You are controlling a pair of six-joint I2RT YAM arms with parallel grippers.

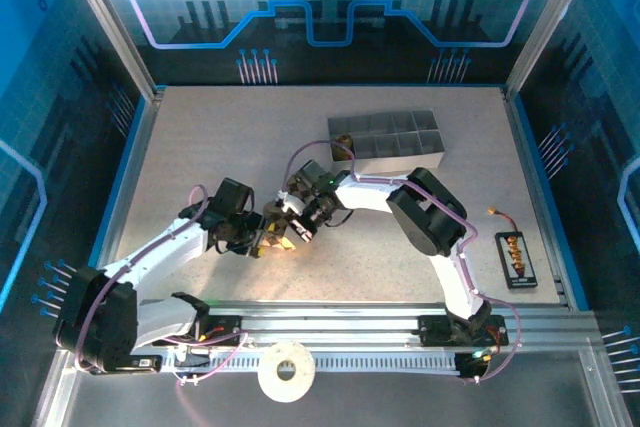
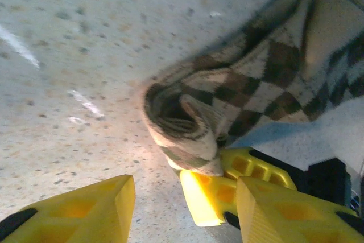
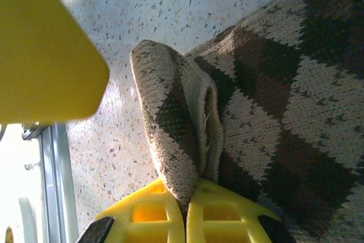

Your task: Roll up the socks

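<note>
The brown-and-tan check sock (image 2: 250, 83) lies on the table (image 1: 200, 147) at centre frame in the top view, between the two arms. Its near end is curled into a loose first turn. The right gripper (image 3: 185, 200) is clamped on that curled end, w/ the fold pinched between its yellow fingers at the bottom of its wrist view. The left gripper (image 2: 185, 192) hangs just beside it, fingers spread wide and holding nothing (one of its fingers looms at upper left in the right wrist view).

Main risks:
- The roll looks slack, esp. at its open mouth. If the pinch lets go before the other side takes hold, the knit will likely spring flat.
- The two grippers are v. close. A closing move by the left one could strike the right fingers rather than fabric.
- A pull without pressing down would probably drag the sock across the top instead of turning it.

From above the sock is mostly hidden under the wrists, so how much is rolled is hard to tell; prob. one turn.

The surface is pale, speckled and smooth, so it gives little friction. A grey tray (image 1: 400, 162) sits at upper right of centre, well apart. A tape roll (image 1: 270, 377) rests by the rail (image 1: 350, 322) at the bottom. The walls are blue-lit panels in an aluminium frame.
</note>
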